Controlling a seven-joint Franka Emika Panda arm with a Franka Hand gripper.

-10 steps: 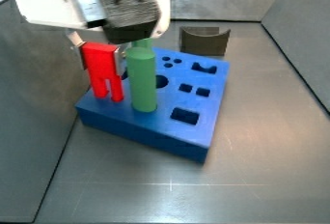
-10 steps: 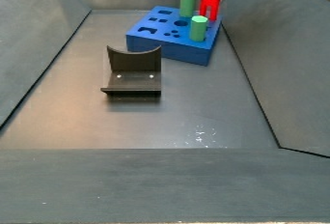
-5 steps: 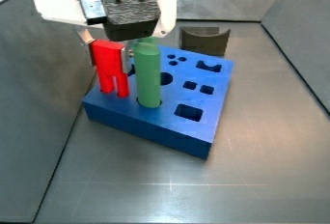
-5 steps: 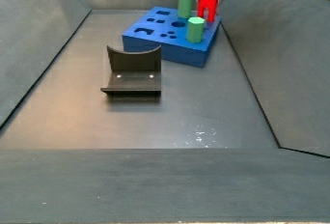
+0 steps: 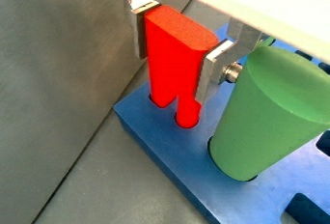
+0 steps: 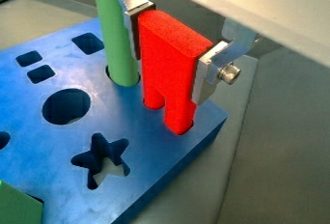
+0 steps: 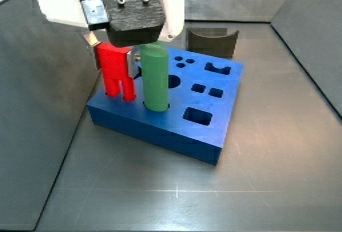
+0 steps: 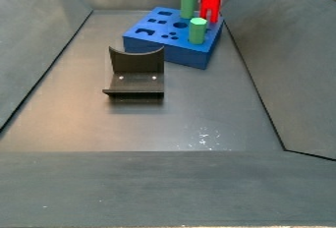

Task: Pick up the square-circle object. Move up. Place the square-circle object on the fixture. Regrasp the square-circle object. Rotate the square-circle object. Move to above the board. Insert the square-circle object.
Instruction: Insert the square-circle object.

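grey desk (image 8: 157, 134) fills my feed, walled in grey. on it the blue board (image 7: 201, 126) carries a tall green cylinder (image 7: 155, 78); the fixture (image 8: 136, 72) sits well apart. my pincer (image 6: 171, 37) clamps the square-circle object (image 6: 172, 69) upright, prongs down at the board's corner beside that cylinder.

The two-finger gripper (image 5: 178, 46) on the white-and-black arm points straight down, its flat silver fingers (image 6: 213, 62) clamped on the bright red two-pronged peg (image 6: 171, 69).
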